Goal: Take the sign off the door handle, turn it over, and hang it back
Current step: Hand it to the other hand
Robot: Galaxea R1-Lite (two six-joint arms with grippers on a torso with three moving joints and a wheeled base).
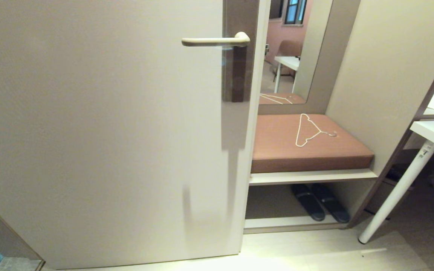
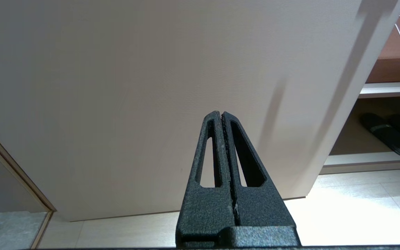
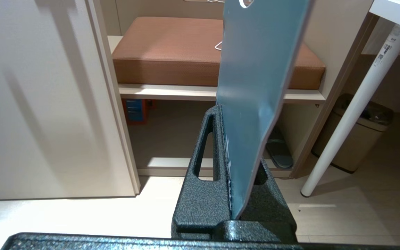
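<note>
One sign (image 3: 259, 86), blue face showing, pinched upright in right gripper (image 3: 228, 114), off the bare door handle (image 1: 217, 40). Left gripper (image 2: 222, 116) pressed together, empty, facing door (image 1: 100, 128). Two dark slippers (image 1: 319, 201) in open compartment under cushioned bench (image 1: 277, 150); white wire hanger (image 1: 309, 130) lying on cushion.

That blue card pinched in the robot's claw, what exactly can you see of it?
The sign is a thin, flat, stiff-looking card showing a plain blue-teal face with a pale edge. Near its far end a cut-out hole is partly in view. It stands upright, leaning slightly, with its lower end clamped between the fingers of the right gripper, which alone touches it. It is off the door handle, held in the air in front of the brown bench cushion. No lettering can be read from this angle.
</note>
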